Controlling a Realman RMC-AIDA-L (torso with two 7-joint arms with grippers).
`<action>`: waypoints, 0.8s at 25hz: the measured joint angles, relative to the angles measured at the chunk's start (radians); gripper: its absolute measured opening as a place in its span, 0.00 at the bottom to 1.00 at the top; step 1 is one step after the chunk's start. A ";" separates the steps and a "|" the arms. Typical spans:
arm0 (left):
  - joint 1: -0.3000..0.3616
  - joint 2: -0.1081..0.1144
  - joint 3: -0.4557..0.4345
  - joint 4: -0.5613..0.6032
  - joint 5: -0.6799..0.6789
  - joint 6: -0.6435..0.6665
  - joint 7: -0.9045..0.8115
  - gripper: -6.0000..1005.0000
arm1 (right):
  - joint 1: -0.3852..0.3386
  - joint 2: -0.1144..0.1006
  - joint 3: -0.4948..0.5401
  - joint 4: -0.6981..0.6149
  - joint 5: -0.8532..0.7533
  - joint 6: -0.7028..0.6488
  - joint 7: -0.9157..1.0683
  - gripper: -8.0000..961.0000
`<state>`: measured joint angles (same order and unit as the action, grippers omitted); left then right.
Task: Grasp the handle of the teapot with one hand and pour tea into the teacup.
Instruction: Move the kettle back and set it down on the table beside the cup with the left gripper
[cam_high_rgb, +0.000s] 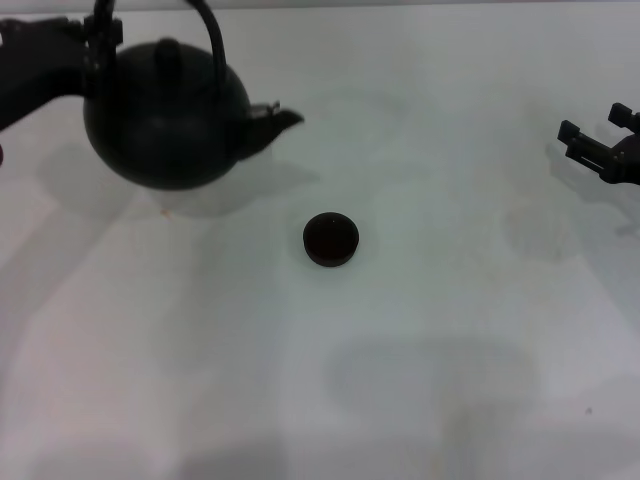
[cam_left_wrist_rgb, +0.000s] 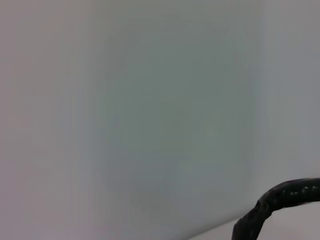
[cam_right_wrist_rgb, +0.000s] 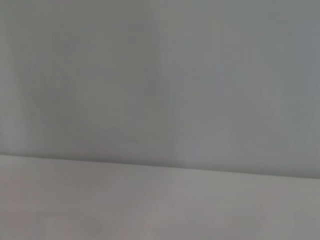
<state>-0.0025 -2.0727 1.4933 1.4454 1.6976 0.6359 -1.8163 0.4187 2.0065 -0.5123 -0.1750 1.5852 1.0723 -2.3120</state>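
Head: left gripper (cam_high_rgb: 100, 30) pinching handle (cam_high_rgb: 212, 45), teapot (cam_high_rgb: 165, 115) aloft upper left, spout toward teacup (cam_high_rgb: 331, 239) at table (cam_high_rgb: 450, 330) centre. Right gripper (cam_high_rgb: 600, 140) parked right, spread. Best lowered to the table before letting go. Left wrist: handle arc (cam_left_wrist_rgb: 280, 200) only. Right wrist: bare surface.

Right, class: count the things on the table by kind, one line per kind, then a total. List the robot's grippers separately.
Teapot, with hoop handle: 1
Teacup: 1
Total things on the white table: 2
Grippers: 2, the left gripper at the handle, the right gripper idle at the table's right edge.
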 joint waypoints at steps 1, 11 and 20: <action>0.001 -0.001 -0.003 -0.019 -0.032 0.011 0.041 0.11 | 0.000 0.000 0.000 0.000 0.000 0.000 0.000 0.88; -0.019 -0.001 -0.145 -0.386 -0.544 0.315 0.621 0.11 | 0.001 0.000 -0.002 0.003 -0.001 -0.002 0.000 0.88; -0.041 -0.001 -0.202 -0.610 -0.638 0.382 0.817 0.11 | 0.007 0.000 -0.005 0.003 -0.006 -0.009 0.000 0.88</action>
<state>-0.0440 -2.0736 1.2909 0.8352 1.0596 1.0179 -0.9990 0.4254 2.0064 -0.5172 -0.1717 1.5791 1.0628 -2.3116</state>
